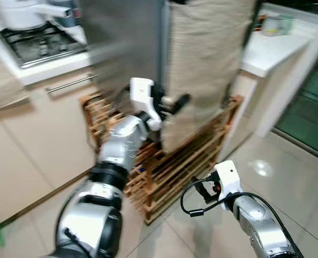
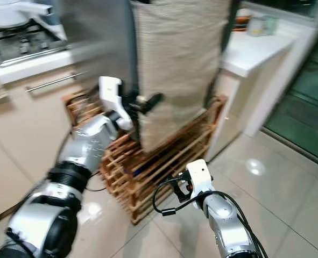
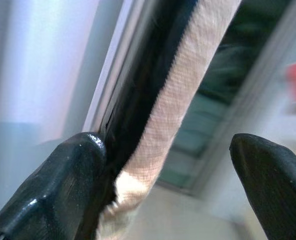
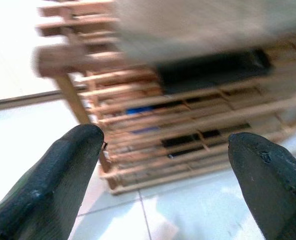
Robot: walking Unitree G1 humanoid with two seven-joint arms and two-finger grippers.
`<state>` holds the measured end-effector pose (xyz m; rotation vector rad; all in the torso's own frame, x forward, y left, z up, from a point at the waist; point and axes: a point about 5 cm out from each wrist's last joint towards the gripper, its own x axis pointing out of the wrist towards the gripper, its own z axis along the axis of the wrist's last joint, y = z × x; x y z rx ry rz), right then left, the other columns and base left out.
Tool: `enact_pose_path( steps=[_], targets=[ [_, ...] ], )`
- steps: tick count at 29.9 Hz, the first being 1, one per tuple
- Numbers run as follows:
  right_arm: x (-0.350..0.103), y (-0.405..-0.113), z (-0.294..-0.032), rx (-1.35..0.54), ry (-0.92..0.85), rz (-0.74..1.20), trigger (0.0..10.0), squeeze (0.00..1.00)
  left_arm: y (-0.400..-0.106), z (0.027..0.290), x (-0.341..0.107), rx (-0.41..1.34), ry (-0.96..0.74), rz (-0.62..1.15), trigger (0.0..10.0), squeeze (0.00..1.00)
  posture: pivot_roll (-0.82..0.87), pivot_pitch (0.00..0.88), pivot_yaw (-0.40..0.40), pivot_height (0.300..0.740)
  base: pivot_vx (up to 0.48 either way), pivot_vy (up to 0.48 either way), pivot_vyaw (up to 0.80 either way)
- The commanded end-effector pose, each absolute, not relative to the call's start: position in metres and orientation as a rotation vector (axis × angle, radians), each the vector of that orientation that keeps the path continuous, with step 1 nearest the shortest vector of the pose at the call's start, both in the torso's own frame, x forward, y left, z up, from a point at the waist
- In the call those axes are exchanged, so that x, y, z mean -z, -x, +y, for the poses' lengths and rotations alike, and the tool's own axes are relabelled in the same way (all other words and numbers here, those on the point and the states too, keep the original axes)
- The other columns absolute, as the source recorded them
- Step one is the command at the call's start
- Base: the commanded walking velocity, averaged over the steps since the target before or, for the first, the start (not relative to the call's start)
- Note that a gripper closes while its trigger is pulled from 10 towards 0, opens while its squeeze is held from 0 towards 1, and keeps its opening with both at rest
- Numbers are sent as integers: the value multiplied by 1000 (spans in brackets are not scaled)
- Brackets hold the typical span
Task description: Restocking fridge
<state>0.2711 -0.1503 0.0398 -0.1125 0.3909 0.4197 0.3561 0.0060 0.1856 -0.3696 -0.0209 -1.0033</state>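
While my left jaws (image 1: 172, 105) stand spread at the fridge door (image 1: 124, 37) edge — beside its hanging beige cloth (image 1: 207, 64) — they are positioned to pull it open. Right jaws (image 1: 202, 188), spread and empty, hover before the wooden rack (image 1: 169, 172).

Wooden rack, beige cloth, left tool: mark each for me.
wooden rack (image 1: 175, 177): left eye view, on the slats of its lower front shelf.
beige cloth (image 1: 207, 59): left eye view, middle of the hanging panel.
left tool (image 1: 172, 105): left eye view, between its black fingertips at the cloth's edge.
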Motion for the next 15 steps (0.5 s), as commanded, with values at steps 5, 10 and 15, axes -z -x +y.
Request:
enact_pose_path(
  steps=[5,10,15],
  targets=[
    [-48,-270,-149,-416,115,367,10000,0,-315,-65,-231,1344,360,-179,10000,0,-214,0,70,740,0,0,0],
    [-49,-271,-145,-403,100,356,10000,0,-326,-33,-220,1260,290,-182,10000,0,-198,0,71,740,0,0,0],
    [-55,-280,-144,-343,89,304,10000,0,-344,57,-197,953,190,-155,10000,0,-146,0,56,740,0,0,0]
  ],
)
